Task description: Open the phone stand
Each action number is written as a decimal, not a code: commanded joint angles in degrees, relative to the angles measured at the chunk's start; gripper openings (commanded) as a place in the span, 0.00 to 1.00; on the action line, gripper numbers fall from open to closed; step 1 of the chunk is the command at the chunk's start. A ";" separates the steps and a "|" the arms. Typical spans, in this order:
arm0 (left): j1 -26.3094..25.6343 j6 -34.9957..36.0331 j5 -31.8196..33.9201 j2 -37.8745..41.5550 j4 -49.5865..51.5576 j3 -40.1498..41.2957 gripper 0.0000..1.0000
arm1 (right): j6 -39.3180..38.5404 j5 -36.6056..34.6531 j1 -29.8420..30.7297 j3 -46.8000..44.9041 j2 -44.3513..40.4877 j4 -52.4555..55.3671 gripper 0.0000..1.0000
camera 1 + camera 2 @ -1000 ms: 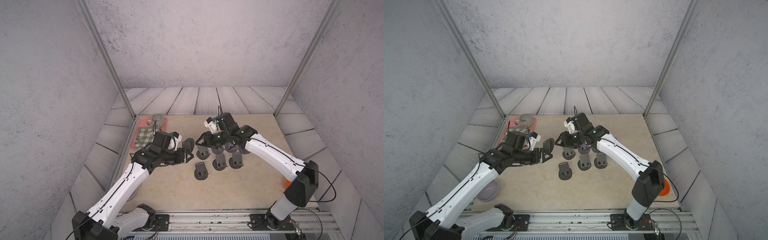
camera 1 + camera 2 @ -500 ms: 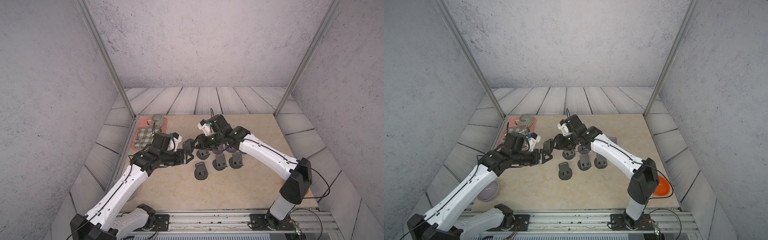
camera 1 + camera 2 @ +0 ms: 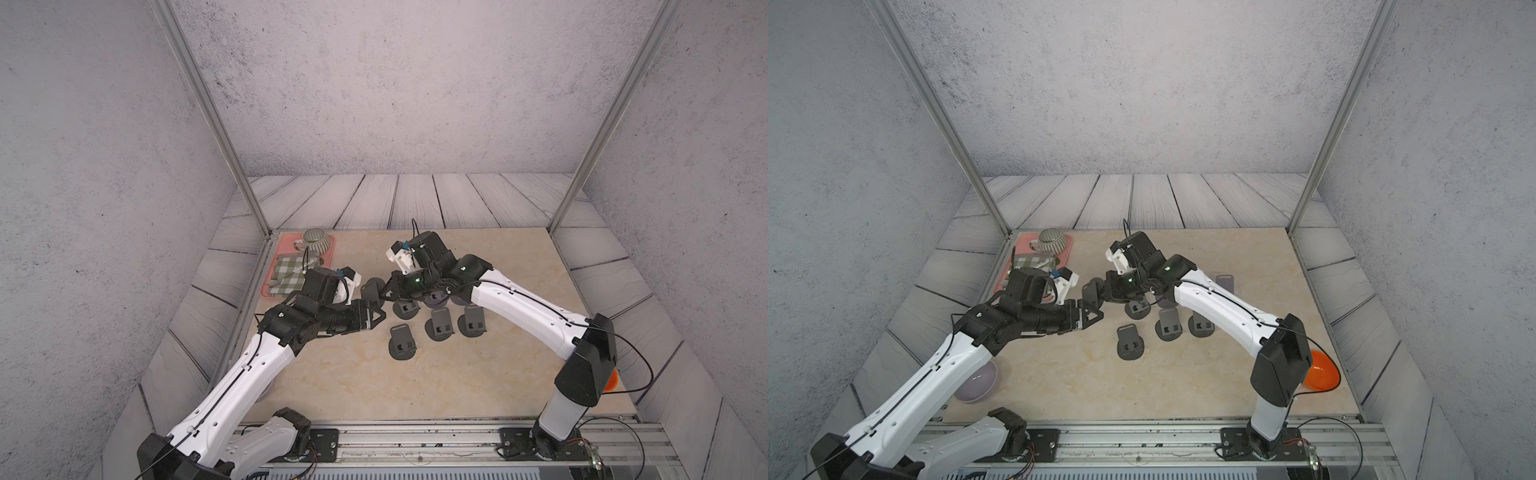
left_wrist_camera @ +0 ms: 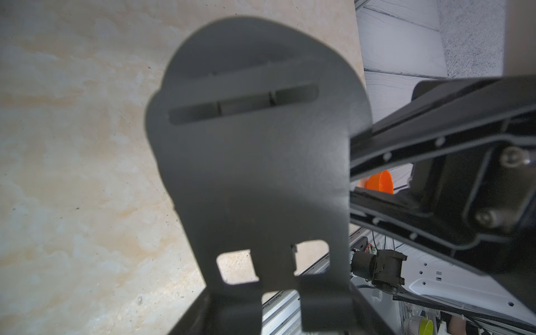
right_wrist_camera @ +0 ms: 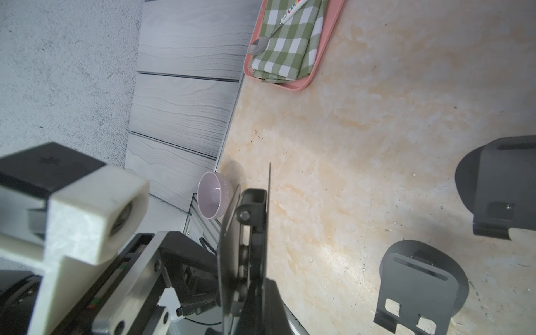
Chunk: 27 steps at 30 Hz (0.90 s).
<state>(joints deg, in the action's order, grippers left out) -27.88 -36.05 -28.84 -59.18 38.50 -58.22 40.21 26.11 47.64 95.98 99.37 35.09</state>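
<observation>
Beige marble tabletop (image 3: 332,382) in a grey-walled cell: we count two arms, one pink tray (image 5: 313,72), two bowls and several dark stands in plain sight.
We see one lilac bowl (image 3: 978,380), one orange bowl (image 3: 1320,372), and several stands (image 3: 401,343) resting on the marble. One more, the phone stand (image 3: 371,286), hangs above the table between the grippers: dark grey, flat, round-topped, with one long slot and two square cutouts, its leaves close together. The left gripper (image 3: 374,309) clamps its foot; the right gripper (image 3: 384,293) has its jaws pressed together on its side edge.
</observation>
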 commanded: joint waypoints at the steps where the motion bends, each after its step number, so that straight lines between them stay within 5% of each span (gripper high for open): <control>1: -0.33 0.38 -2.03 3.16 -2.47 0.50 0.47 | -7.21 -7.05 0.25 2.91 0.95 7.81 0.00; 16: -0.33 -0.42 -2.19 7.59 -0.31 2.78 0.47 | -20.02 -28.07 0.00 7.50 0.39 17.65 0.00; 24: -0.33 -0.60 -2.36 7.03 -1.10 3.03 0.51 | -19.33 -10.69 0.09 6.06 -0.16 11.84 0.00; 27: -0.33 -0.46 -1.92 6.32 -1.59 2.55 0.80 | -17.92 -6.79 0.27 5.70 -0.23 10.18 0.00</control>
<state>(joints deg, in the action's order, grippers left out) -28.16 -36.69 -30.22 -53.56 36.23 -55.33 22.09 17.93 49.30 102.52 99.53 46.06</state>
